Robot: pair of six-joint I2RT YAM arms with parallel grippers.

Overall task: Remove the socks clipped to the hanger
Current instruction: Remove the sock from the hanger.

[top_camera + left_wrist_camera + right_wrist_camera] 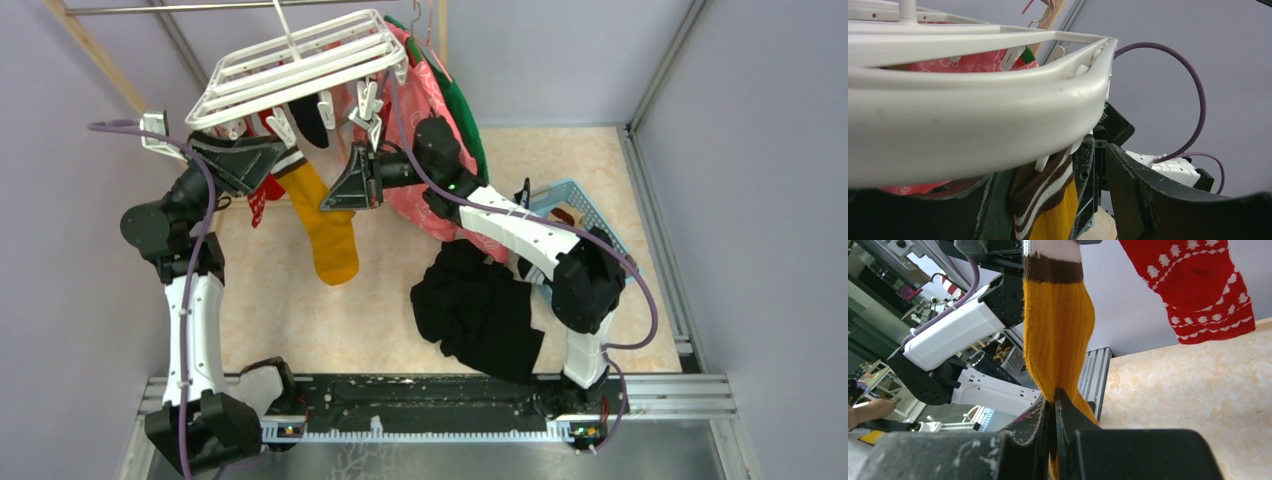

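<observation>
The white hanger [300,65] hangs tilted from a rail at the top. Clipped under it are a mustard sock [328,235] with a brown and white striped cuff, a red patterned sock [258,200] and a dark sock [312,122]. My left gripper [272,160] is up at the mustard cuff. In the left wrist view it [1050,200] stands open with the cuff [1043,185] and a white clip [1048,160] between its fingers, under the hanger's rim [998,115]. My right gripper [1054,400] is shut on the mustard sock [1060,330] lower down.
A large pink printed shirt [430,100] and a green garment [468,125] hang on wire hangers behind the right arm. A black cloth heap [480,310] lies on the table, with a blue basket [585,205] at its right. Walls stand close on both sides.
</observation>
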